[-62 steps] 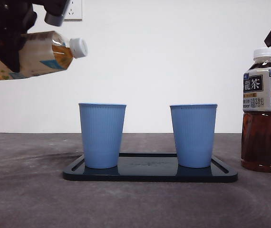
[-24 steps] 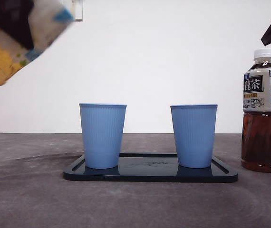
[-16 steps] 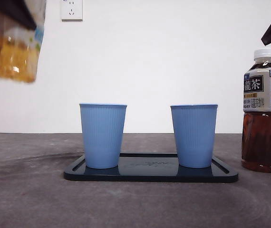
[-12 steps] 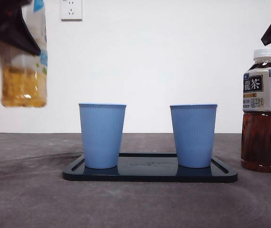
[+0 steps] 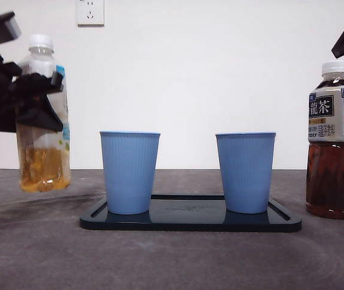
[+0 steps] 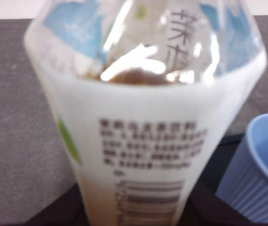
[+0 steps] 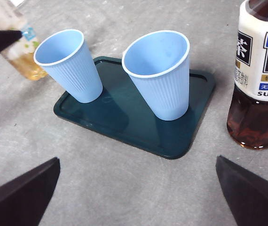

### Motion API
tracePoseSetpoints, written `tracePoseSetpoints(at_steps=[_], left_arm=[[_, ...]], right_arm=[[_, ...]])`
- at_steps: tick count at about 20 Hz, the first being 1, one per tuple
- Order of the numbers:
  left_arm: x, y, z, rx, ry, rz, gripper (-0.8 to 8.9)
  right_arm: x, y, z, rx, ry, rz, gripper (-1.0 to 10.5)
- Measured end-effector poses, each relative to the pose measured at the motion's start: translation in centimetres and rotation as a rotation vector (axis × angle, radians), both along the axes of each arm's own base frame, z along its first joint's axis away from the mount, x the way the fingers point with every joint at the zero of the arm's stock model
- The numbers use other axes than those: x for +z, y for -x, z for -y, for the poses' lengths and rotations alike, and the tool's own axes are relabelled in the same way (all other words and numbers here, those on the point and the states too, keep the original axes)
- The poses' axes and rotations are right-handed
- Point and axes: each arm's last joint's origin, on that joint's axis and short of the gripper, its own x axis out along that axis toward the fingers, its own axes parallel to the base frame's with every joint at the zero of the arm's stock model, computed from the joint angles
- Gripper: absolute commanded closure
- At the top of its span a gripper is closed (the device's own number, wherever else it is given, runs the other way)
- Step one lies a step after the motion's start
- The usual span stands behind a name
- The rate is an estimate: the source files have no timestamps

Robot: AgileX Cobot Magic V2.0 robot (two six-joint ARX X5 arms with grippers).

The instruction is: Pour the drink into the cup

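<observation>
Front view: left gripper (image 5: 30, 99) clamped on an upright clear plastic tea bottle (image 5: 43, 121), white-capped, amber liquid low, held above the table left of the tray (image 5: 190, 222). Two ribbed blue cups (image 5: 130, 172) stand on it.

Left wrist: glossy label fills the frame.

Right wrist: right gripper (image 7: 138, 188), jaws apart, right of the cups; dark oolong bottle (image 7: 260, 70) beside the tray.

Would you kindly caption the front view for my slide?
Left gripper holds a capped tea bottle upright above the table, beside two blue cups on a dark tray.
</observation>
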Motion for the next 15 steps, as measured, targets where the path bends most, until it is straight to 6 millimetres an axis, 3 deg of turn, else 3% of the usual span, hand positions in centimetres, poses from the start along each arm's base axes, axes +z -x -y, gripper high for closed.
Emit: tracePoseSetpoints(at_steps=[4,6,8,12,15], left_arm=[[-1.3,-0.6,0.2,0.002,-0.013,-0.038,6.80],[-1.4,-0.8,0.3,0.001,-0.009,-0.024,6.69],[-1.5,-1.0,0.3,0.002,-0.006,-0.016,5.91],[-1.9,-1.2,0.3,0.003,-0.013,-0.026,5.71],[-1.9,-1.2,0.3,0.003,-0.013,-0.026,4.67]], right_arm=[[0.0,0.0,0.0,-0.001,0.000,0.001,4.0],[0.0,0.0,0.0,-0.002,0.001,0.001,4.0],[0.0,0.0,0.0,-0.002,0.001,0.000,4.0],[0.0,0.0,0.0,-0.002,0.001,0.000,4.0],[0.0,0.0,0.0,-0.002,0.001,0.000,4.0]])
